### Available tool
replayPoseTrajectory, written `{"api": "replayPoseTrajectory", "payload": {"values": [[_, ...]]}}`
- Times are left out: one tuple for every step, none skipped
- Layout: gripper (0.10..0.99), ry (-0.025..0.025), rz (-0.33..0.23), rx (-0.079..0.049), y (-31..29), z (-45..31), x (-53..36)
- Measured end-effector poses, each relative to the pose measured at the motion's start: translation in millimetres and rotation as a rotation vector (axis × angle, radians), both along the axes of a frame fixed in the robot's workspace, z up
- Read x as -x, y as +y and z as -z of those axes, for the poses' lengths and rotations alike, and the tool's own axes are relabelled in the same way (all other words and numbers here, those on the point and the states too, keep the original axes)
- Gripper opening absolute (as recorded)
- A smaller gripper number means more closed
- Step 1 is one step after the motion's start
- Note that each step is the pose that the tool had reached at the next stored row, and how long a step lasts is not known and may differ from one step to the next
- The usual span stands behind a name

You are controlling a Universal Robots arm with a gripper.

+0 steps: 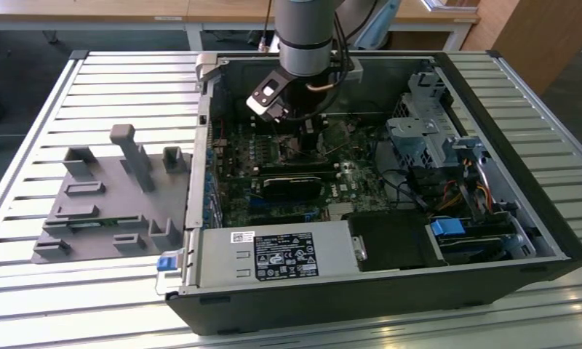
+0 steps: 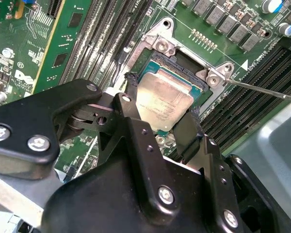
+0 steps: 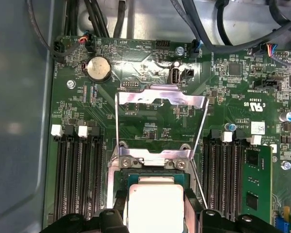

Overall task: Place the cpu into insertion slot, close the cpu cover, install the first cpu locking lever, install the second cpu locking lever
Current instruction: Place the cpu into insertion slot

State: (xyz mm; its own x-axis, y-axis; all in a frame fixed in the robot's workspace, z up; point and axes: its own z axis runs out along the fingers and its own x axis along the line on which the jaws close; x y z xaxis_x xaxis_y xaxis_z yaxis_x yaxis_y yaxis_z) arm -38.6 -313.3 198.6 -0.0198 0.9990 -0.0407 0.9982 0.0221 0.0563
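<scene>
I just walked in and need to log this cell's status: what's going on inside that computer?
The arm reaches into the open computer case. Its gripper holds the cpu by two opposite edges, right at the insertion slot. Whether the chip is fully seated cannot be told. The cpu cover is swung open and not yet closed.

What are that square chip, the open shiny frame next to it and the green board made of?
The cpu: a metal face, dull brushed silver, by its soft sheen. The cpu cover: thin sheet metal, probably steel, mirror-bright with glare. The circuit board: likely glossy green laminate with fine printed traces.
</scene>
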Motion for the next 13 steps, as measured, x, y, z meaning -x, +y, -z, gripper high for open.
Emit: {"api": "replayPoseTrajectory", "payload": {"values": [[0.541,0.0000,0.000,0.000,0.0,0.4,0.0],[0.541,0.0001,0.000,0.000,0.0,0.7,0.1],[0.541,0.0000,0.000,0.000,0.0,1.1,0.1],[0.541,0.0000,0.000,0.000,0.0,1.6,0.1],[0.541,0.0000,0.000,0.000,0.0,2.0,0.0],[0.541,0.0000,0.000,0.000,0.0,2.5,0.1],[0.541,0.0001,0.000,0.000,0.0,2.8,0.1],[0.541,0.0001,0.000,0.000,0.0,3.2,0.1],[0.541,0.0000,0.000,0.000,0.0,3.6,0.1],[0.541,0.0000,0.000,0.000,0.1,4.0,0.1],[0.541,0.0000,0.000,0.000,0.0,4.4,0.2],[0.541,0.0001,0.000,0.000,0.0,4.6,0.2],[0.541,0.0001,0.000,0.000,0.0,4.6,0.3]]}}
